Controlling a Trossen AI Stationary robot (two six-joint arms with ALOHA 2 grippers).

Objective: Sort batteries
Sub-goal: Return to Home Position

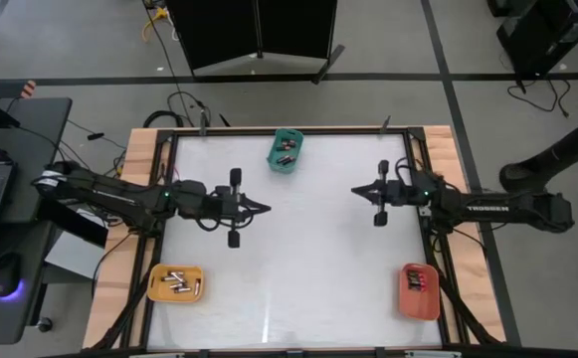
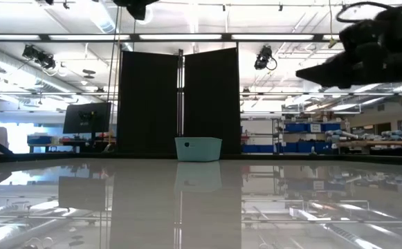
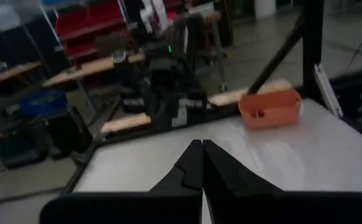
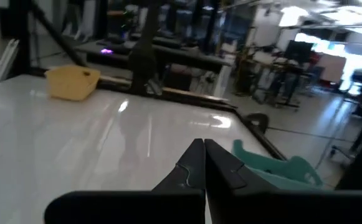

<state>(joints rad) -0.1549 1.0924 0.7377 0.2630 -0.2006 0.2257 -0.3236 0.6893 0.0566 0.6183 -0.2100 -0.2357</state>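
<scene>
Batteries lie in three small trays: a teal tray (image 1: 286,149) at the far edge, a yellow tray (image 1: 175,283) near the front left, an orange tray (image 1: 419,290) near the front right. My left gripper (image 1: 266,209) hangs shut and empty above the table's left half, pointing level toward the right. My right gripper (image 1: 356,191) is also shut and empty, above the right half, pointing level toward the left. The left wrist view shows the orange tray (image 3: 270,109). The right wrist view shows the yellow tray (image 4: 72,83) and the teal tray (image 4: 274,168).
The white tabletop (image 1: 308,268) between the trays is bare, within a wooden and black frame (image 1: 139,189). In the low view the teal tray (image 2: 198,149) stands at the far edge before a black screen. A laptop and mouse sit on a desk left of the table.
</scene>
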